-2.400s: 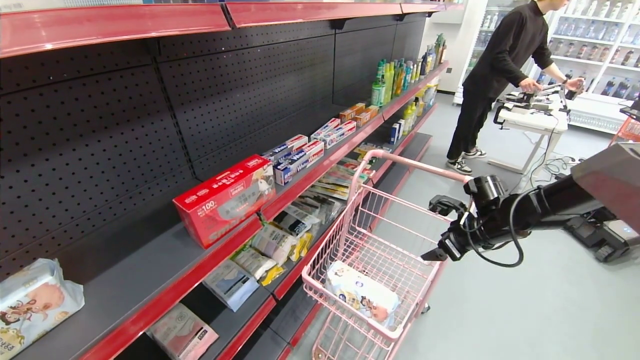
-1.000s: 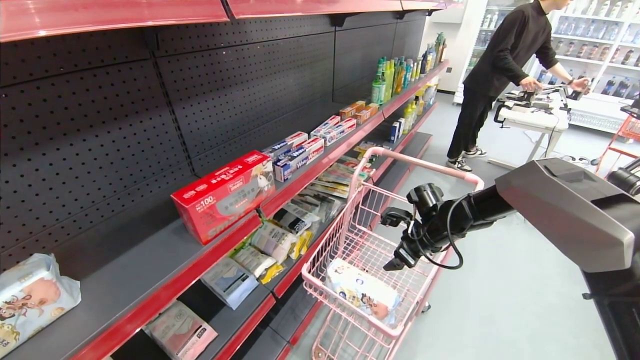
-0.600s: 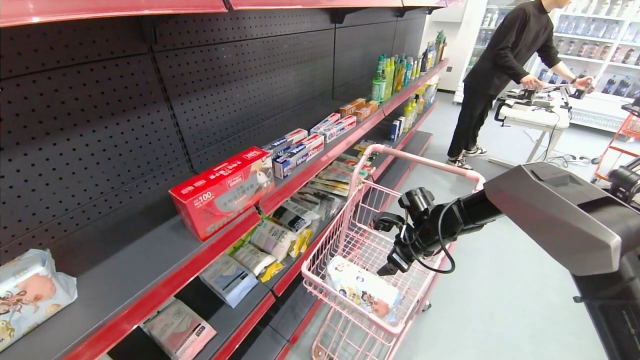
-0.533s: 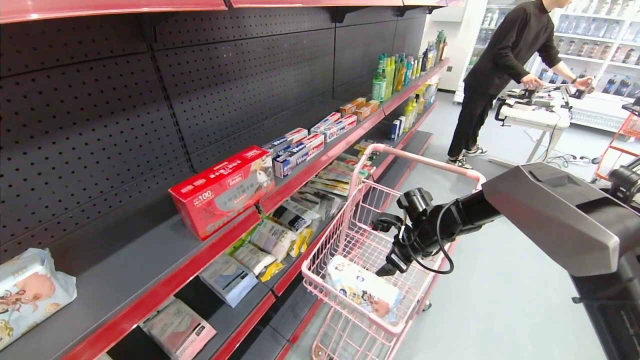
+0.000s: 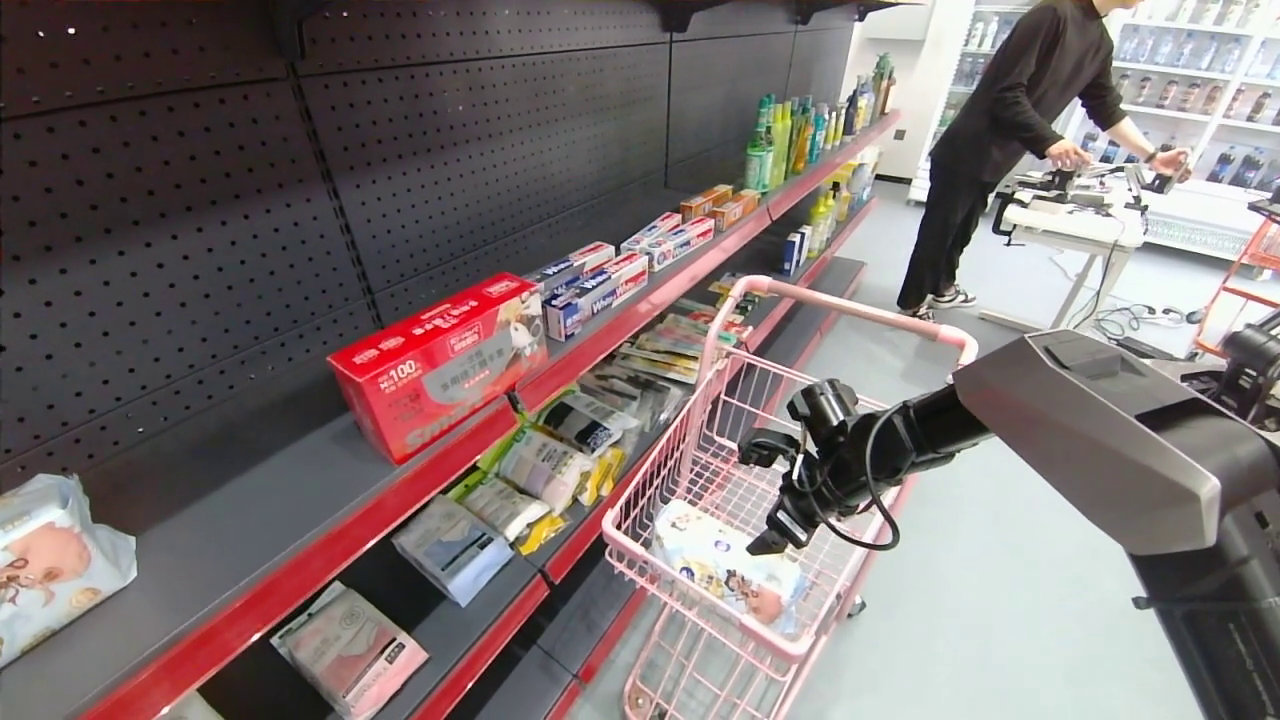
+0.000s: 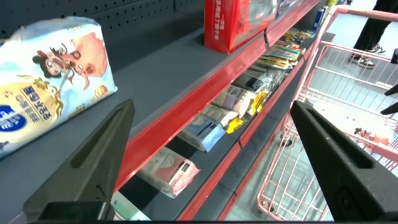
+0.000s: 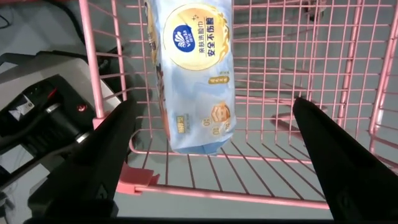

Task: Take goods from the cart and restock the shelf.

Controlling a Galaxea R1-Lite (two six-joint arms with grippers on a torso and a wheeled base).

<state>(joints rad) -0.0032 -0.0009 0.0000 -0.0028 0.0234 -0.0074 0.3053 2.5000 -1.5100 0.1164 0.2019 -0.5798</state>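
Wipes pack (image 5: 725,585) lies flat on the wire floor of the pink cart (image 5: 850,312), tucked into the basket's near corner, at about 7 o'clock from my right gripper (image 5: 765,495) in the head view. My right fingers are spread wide and hold nothing, hanging inside the basket just above the pack. From the wrist, the pack (image 7: 196,74) runs lengthwise between them but sits nearer one finger than the other. That offset is my main worry: closing from here could catch it off-centre, so it swings or slides out on the lift. It also lies close to the basket wall, and I judge a fingertip could snag the mesh or the rim on the way down. The pack looks soft and plump, pale blue film with a round emblem and a cartoon baby. I expect it to squash and slip if I only pinch loose wrapper. My left gripper (image 6: 211,168) is likewise spread and empty, beside the grey shelf (image 5: 300,500). A matching pack (image 5: 50,560) rests there at 9 o'clock from the red box (image 5: 440,360), marking where this one belongs.
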